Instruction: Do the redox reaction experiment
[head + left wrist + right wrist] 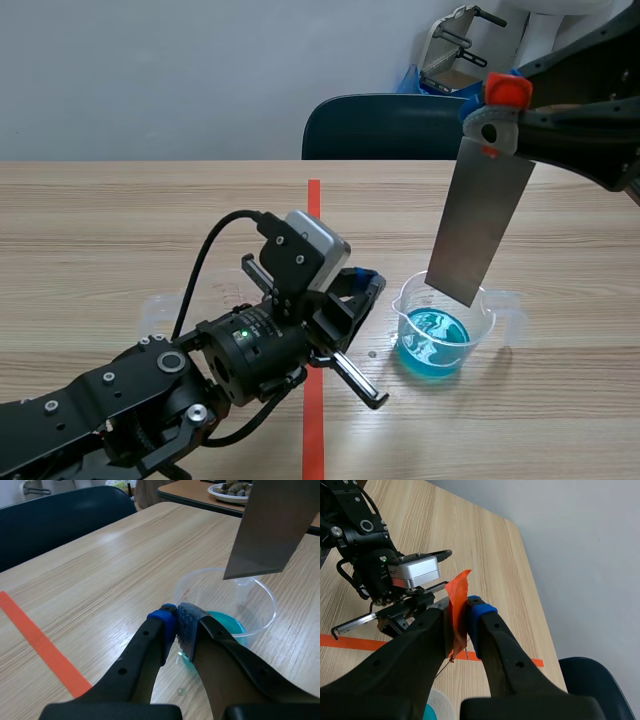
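A clear plastic beaker (443,325) holding blue liquid (433,342) stands right of the table's middle. A grey metal strip (482,220) hangs upright over it, its lower end at the beaker's rim. My right gripper (497,118) is shut on the strip's top, which is wrapped in orange tape (457,602). My left gripper (358,287) moves slowly in the air just left of the beaker, shut on nothing. In the left wrist view its fingertips (176,625) meet right before the beaker (260,607), with the strip (272,525) hanging above. The right wrist view shows part of the beaker and its blue liquid.
An orange tape line (314,400) runs down the table's middle. A dark blue chair (385,127) stands behind the far edge. A clear plastic item (158,306) shows partly behind the left arm. Small droplets (372,353) lie on the wood beside the beaker.
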